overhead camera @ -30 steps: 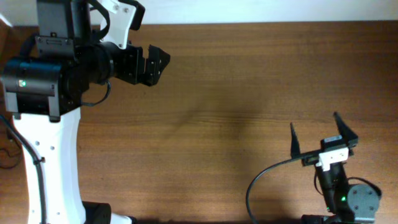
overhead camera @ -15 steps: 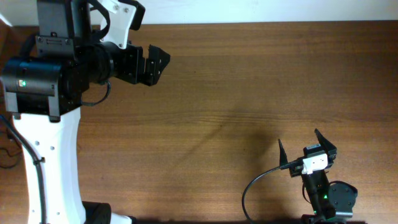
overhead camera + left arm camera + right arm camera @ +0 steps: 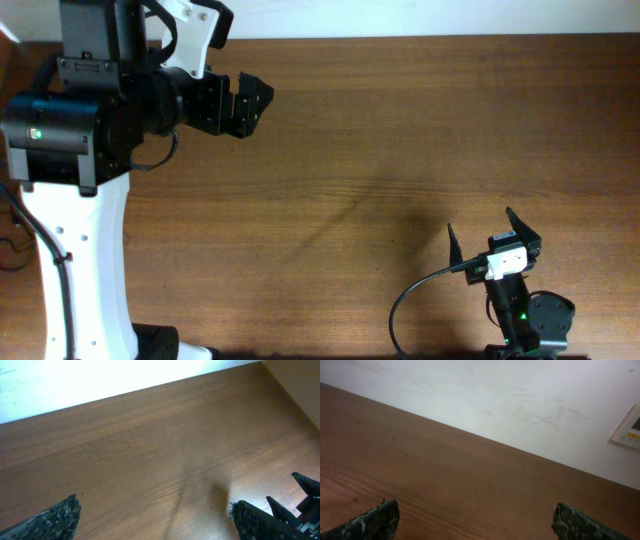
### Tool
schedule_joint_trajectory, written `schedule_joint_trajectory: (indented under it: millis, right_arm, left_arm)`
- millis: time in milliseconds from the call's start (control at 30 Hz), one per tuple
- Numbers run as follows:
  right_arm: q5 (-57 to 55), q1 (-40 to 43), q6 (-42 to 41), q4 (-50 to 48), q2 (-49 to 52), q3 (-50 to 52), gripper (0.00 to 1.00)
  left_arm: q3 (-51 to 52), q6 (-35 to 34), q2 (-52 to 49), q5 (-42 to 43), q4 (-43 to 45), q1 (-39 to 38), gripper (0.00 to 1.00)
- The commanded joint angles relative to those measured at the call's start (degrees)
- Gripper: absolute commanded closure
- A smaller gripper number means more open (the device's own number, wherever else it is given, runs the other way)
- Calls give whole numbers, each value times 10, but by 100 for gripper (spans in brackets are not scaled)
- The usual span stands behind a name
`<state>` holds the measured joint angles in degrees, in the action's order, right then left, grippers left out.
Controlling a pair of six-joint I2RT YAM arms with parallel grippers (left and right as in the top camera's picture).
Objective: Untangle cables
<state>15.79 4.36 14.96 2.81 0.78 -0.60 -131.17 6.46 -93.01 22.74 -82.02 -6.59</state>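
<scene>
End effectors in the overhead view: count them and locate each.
2. The left black two-finger end effector is open at the far left of the brown wooden table; the right black two-finger end effector is open near the front right edge. None seems hidden.

A brown wooden table (image 3: pixel 400 120) with fine grain fills the scene. It is evenly lit, with a faint slanting shadow (image 3: pixel 335 215) near its middle. Beyond its far edge rises a white, slightly scuffed wall (image 3: pixel 495 395), and a cream panel (image 3: pixel 630 430) hangs on it, cut off by the right wrist view's right edge.
</scene>
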Motion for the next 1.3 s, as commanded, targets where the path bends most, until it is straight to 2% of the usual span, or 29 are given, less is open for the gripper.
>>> schedule_joint_trajectory:
  millis: [0, 467, 600, 700, 767, 867, 967, 1167, 1267]
  right_arm:
    - [5, 2, -8, 4, -6, 3, 1]
    - [5, 2, -8, 4, -6, 3, 1]
    - [5, 2, -8, 4, -6, 3, 1]
    - [5, 2, -8, 4, -6, 3, 1]
    - [5, 2, -8, 4, -6, 3, 1]
    - [5, 2, -8, 4, -6, 3, 1]
    - [5, 2, -8, 4, -6, 3, 1]
    - [5, 2, -8, 4, -6, 3, 1]
    - [5, 2, -8, 4, -6, 3, 1]
  left_arm:
    - [-1, 9, 0, 9, 1, 0, 1]
    - [-1, 9, 0, 8, 1, 0, 1]
    - [-1, 9, 5, 8, -29, 0, 1]
    - [35, 10, 47, -33, -13, 0, 1]
    - [117, 10, 99, -56, 40, 0, 1]
    - [307, 10, 202, -76, 157, 1, 1]
    - [519, 9, 321, -76, 258, 50, 1]
    - [867, 10, 536, -76, 599, 96, 1]
    - [1015, 29, 640, -76, 741, 101, 1]
